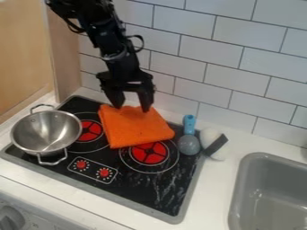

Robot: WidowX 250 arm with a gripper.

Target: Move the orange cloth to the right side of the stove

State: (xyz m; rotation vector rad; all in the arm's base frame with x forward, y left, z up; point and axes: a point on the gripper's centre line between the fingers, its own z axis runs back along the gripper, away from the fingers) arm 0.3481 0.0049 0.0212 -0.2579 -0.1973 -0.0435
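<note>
Left: steel pot (37, 134) at side of stove (135, 186) | Centre: orange cloth (135, 130) on rear-middle of stove; gripper (131, 108) at cloth's back edge, fingers spread wide | Step: grasp alignment, apparently | Next: close on fabric, lift, shift right, avoid blue-handled utensil (189, 124) at stove's right edge

No words, labels, brands, numbers or signs can be read.
</note>
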